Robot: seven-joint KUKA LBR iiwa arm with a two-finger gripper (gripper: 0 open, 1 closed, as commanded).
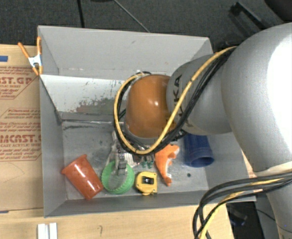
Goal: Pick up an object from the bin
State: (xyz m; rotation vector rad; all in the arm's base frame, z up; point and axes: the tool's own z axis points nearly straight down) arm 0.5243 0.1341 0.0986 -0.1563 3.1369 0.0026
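My gripper (120, 164) hangs low over the front of the bin, its tip down on the upper edge of a green round ring-shaped thing (117, 181) that lies flat on the floor. A small yellow and black tape measure (146, 182) sits just right of the green ring. To the ring's left, an orange-red plastic cup (82, 176) lies on its side. The gripper's upper part is hidden under the arm's wrist.
An orange curved plastic piece (166, 161) lies right of the tape measure, with a blue cylinder (197, 151) beyond it near the right wall. The arm covers the bin's middle and right. Bare floor shows at the left and back.
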